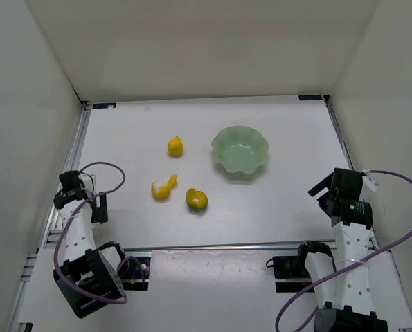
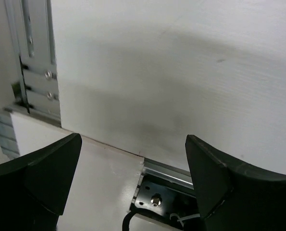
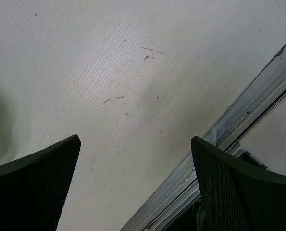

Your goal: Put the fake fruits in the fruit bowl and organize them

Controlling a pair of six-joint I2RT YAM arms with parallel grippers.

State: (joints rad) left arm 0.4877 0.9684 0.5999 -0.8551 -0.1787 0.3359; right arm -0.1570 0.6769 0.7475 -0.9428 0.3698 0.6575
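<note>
From above, the pear (image 1: 176, 146), the part-peeled piece (image 1: 164, 188) and the ball (image 1: 196, 200) are too small to show fine surface detail. Each wrist view's bottom edge crops the fingers of the left hand (image 2: 133, 139) and the right hand (image 3: 135, 140).

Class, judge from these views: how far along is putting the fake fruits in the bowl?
Done: nothing; the pale green scalloped bowl is empty. In hand: nothing; left hand and right hand are open, empty. Left: the yellow plastic pear, the yellow-and-white part-peeled piece and the yellow-orange ball with green patch all lie on the white table.
</note>
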